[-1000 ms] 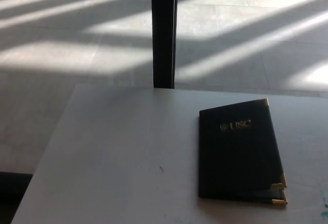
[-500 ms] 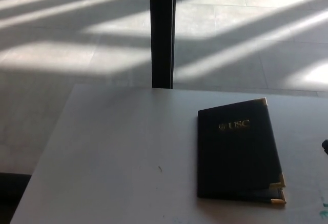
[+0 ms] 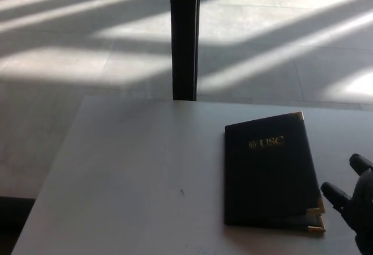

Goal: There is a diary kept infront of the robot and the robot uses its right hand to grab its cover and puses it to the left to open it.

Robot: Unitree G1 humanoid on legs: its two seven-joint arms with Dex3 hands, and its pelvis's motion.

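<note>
A dark diary (image 3: 271,173) with gold corner caps and gold "USC" lettering lies closed on the white table (image 3: 128,173), right of centre. Its spine faces left and its loose edge faces right. My right hand (image 3: 354,199) shows at the lower right edge of the head view, just right of the diary's near right corner. Two black fingers (image 3: 335,192) are spread apart with nothing between them, and they do not touch the cover. My left hand is out of the picture.
A black post (image 3: 185,36) stands upright behind the table's far edge. Tiled floor with bands of sunlight lies beyond. The table's left edge runs diagonally toward the lower left corner.
My right hand has come into view from the lower right and moved down toward the diary's right edge. The diary has not moved.
</note>
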